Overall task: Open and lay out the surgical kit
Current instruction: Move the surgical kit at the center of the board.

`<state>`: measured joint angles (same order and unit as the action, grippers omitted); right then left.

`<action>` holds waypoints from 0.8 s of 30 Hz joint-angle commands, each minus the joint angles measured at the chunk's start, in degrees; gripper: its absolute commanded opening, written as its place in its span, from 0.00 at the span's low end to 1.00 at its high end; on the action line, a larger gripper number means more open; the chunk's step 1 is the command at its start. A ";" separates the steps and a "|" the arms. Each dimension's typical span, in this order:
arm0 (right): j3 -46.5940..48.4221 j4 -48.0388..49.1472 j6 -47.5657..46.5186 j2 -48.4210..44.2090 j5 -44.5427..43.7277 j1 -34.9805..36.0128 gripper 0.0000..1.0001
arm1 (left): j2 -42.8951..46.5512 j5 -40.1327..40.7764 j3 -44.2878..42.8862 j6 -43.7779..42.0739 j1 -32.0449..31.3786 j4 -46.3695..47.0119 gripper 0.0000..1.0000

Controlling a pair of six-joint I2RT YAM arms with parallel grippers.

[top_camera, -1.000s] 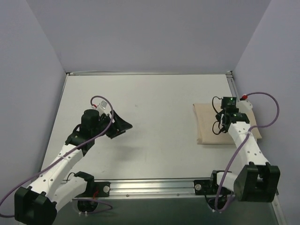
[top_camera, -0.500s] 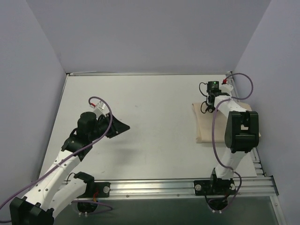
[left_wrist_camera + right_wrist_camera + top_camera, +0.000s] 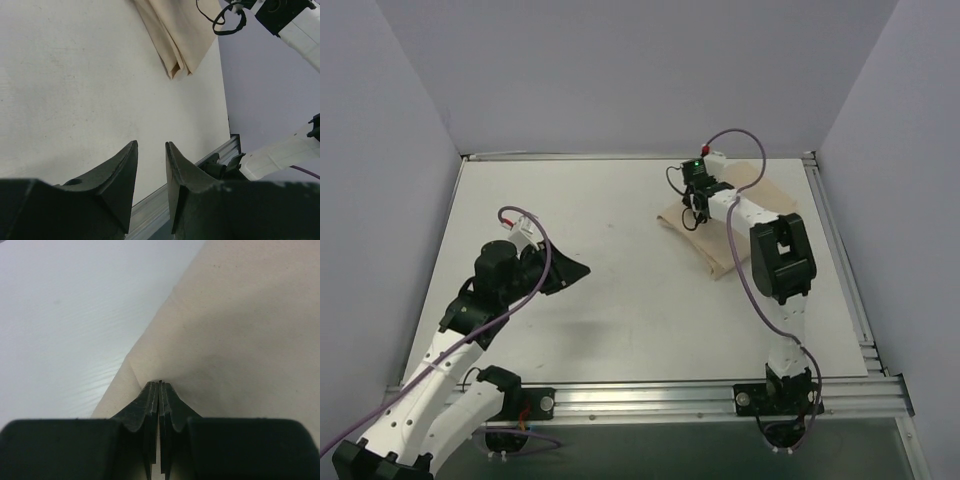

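The beige cloth wrap (image 3: 713, 250) lies folded on the far right part of the white tabletop (image 3: 620, 200). It is turned at a slant, and one corner points toward the near edge. The right end effector (image 3: 159, 385) sits at the cloth's left edge. Its two fingers are pressed tight together, pinching a little fold of the cloth, and the cloth puckers there. The left end effector (image 3: 150, 144) is over the bare tabletop on the left side, well apart from the cloth. Its fingers stand a little apart, with nothing between them.
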<state>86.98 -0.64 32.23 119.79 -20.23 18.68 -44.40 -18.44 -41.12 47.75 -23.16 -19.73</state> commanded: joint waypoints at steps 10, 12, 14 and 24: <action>-15.15 -6.57 -10.43 -18.34 5.20 5.94 0.15 | -5.86 2.35 -4.74 -1.08 -1.27 1.62 0.37; -20.59 -5.25 -10.17 -25.70 8.68 1.05 0.45 | -9.99 2.53 -6.42 -1.51 -2.59 2.76 0.37; -23.68 -0.69 -10.61 -28.81 15.10 -3.62 0.61 | -14.37 2.88 -9.57 -1.95 -3.29 2.85 0.39; -18.60 -0.07 -14.29 -17.67 37.16 -21.13 0.69 | -30.12 3.23 -20.65 -3.36 -4.53 4.43 0.53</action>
<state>66.98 -1.58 19.66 97.47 4.99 0.12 -71.20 -14.98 -57.54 45.58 -27.05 -18.48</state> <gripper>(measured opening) 0.687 0.525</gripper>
